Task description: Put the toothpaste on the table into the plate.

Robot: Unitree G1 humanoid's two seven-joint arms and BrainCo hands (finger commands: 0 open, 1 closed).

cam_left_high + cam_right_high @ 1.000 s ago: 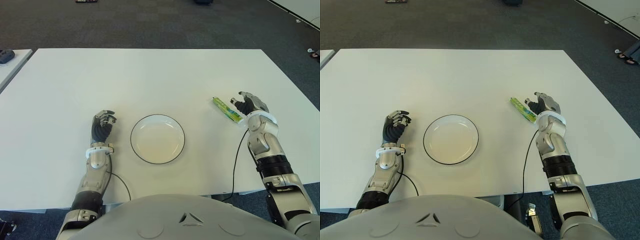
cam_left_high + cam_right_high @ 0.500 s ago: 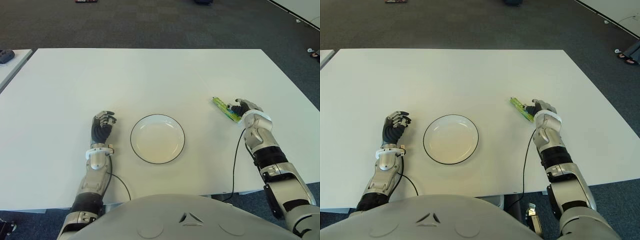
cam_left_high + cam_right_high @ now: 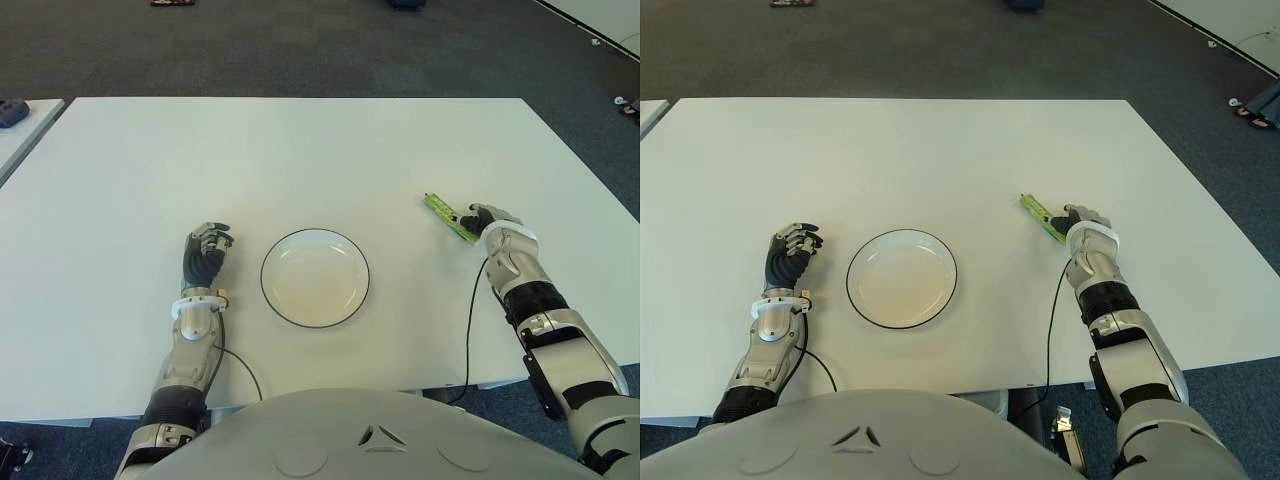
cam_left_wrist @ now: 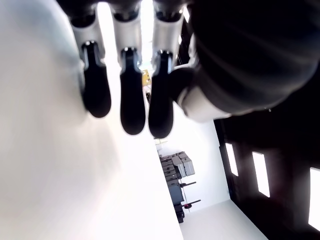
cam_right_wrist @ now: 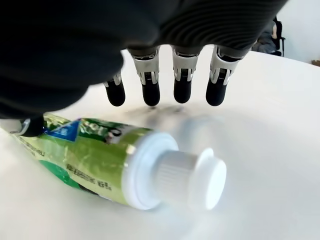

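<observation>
Toothpaste (image 5: pixel 100 165) lies on the table (image 3: pixel 300 150), well right of the plate (image 3: pixel 315 277); the right hand (image 3: pixel 484 218) has dropped over it, fingers (image 5: pixel 182 82) still wide, ungrasped; left hand (image 3: pixel 204 255) idles left of the plate, fingers curled

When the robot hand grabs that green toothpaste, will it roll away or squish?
The toothpaste lies flat on the table under the right robot hand, whose fingers are spread above it, not yet gripping. Its round white cap could probably let it roll a little. The tube looks soft, so it may squish slightly. It seems small and likely light.
</observation>
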